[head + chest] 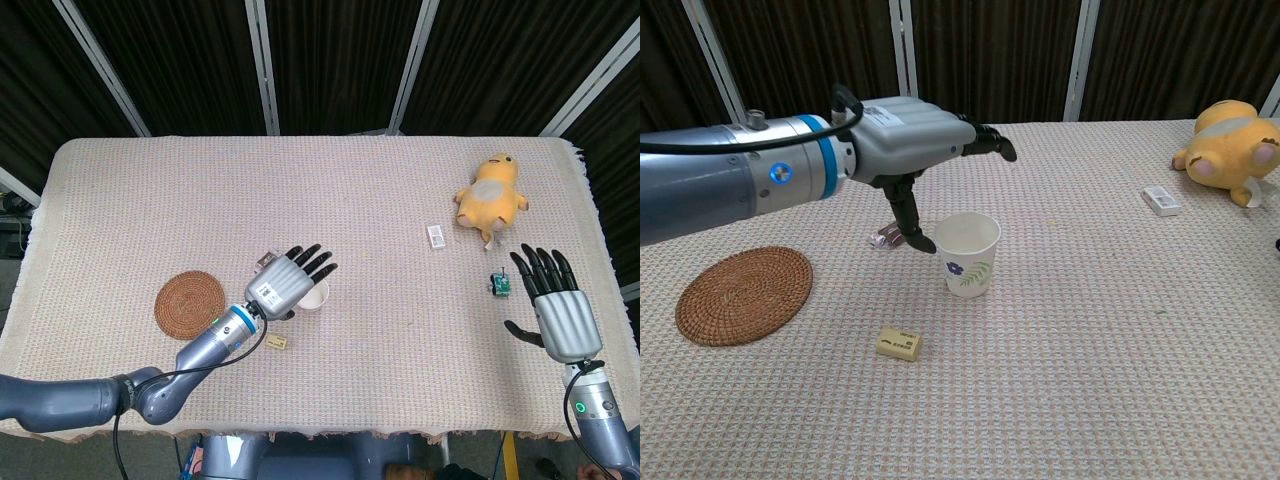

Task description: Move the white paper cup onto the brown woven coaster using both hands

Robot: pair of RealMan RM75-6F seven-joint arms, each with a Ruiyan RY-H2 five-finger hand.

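The left hand (910,135) hovers spread wide over the white paper cup (967,254), upright on the desk beside the brown woven coaster (743,294). It should lower and wrap the wall gently, without crushing.

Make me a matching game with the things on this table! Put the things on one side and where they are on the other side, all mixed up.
Things:
1. white paper cup
2. brown woven coaster
3. yellow plush toy
4. right hand

Places:
A. far right corner of the table
B. under the left hand
C. near right edge, holding nothing
D. left of the cup, bare

Pairs: 1-B, 2-D, 3-A, 4-C
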